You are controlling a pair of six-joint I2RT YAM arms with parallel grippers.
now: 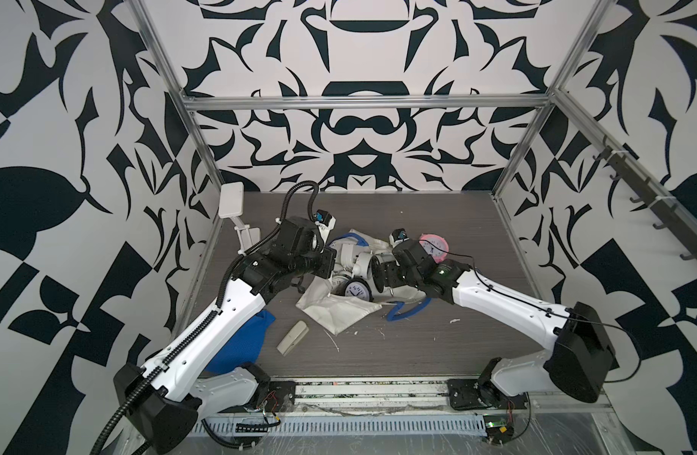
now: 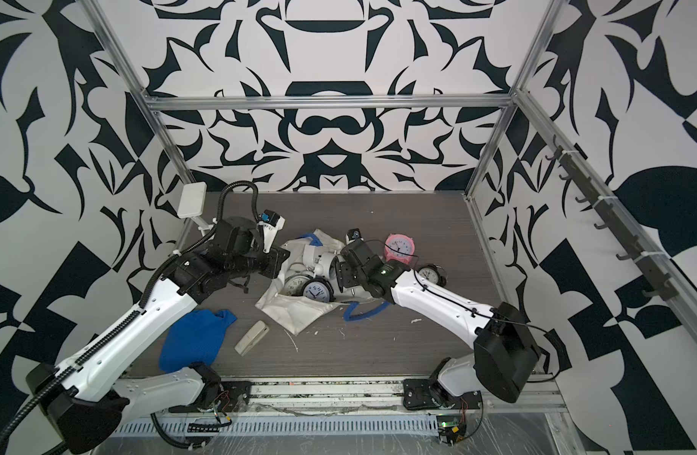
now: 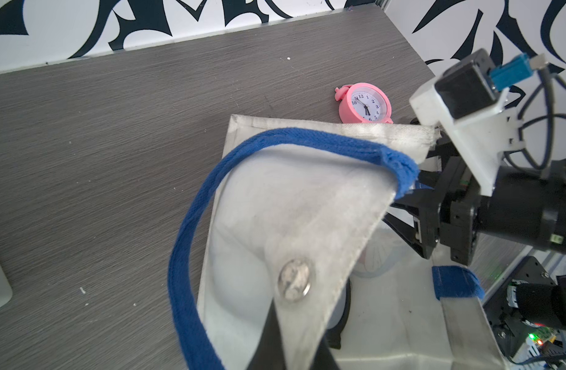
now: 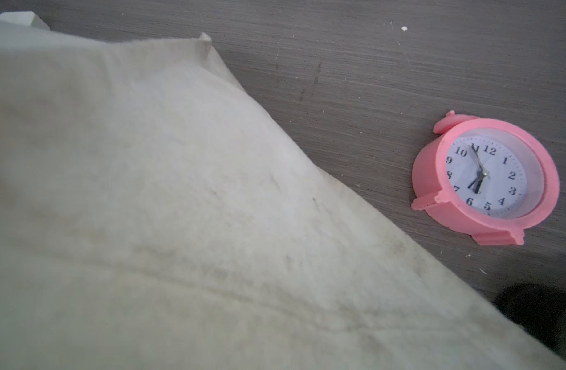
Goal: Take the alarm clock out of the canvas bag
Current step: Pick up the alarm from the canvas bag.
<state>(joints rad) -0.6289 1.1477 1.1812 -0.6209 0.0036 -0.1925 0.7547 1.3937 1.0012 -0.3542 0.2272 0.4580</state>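
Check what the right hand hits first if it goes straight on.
Likely the white alarm clock in the canvas bag; the open right hand points in under its raised flap. Fingertips hidden, depth unsure.

The bag (image 1: 339, 319) lies crumpled with 1 dark clock (image 1: 355, 292) at its mouth; 1 pink clock (image 1: 436, 246) sits beyond, a blue cloth (image 1: 242, 346) nearer.

Both top views look down from high at the near side onto the whole table (image 1: 417, 346). Both wrist views sit close over the canvas bag (image 3: 275, 208), sharing the pink clock (image 4: 486, 179) beyond the right gripper (image 3: 400, 221).
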